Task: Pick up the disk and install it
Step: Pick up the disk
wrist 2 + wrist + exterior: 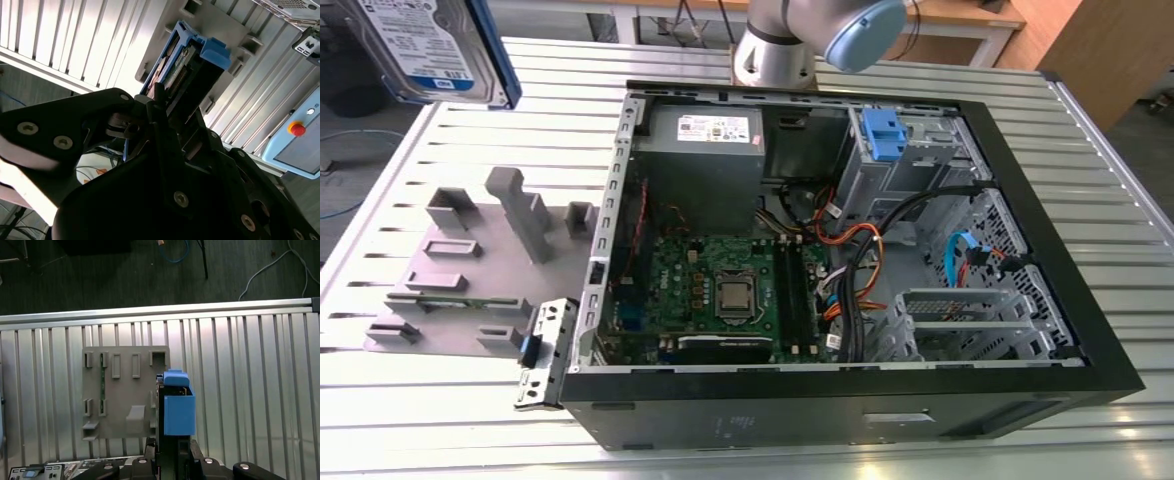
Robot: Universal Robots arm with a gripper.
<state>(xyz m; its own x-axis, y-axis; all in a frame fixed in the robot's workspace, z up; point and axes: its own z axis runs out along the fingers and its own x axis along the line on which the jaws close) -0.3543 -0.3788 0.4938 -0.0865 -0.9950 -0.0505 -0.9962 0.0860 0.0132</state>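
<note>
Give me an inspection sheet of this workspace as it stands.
Surface: ribbed aluminium table carrying an open computer case.
Job's things: the disk, with blue rails, lifted off the table and outside the case.
Clutter: grey fixture plate beside the case.
Grippers: pincer shut on the disk.
Cables: orange, black and blue leads inside the case; blue cable and white cable on the floor.
Surroundings: dark floor; box with red button.

disk (434, 50) above fixture (467, 270), fixture beside case (787, 415)
</note>
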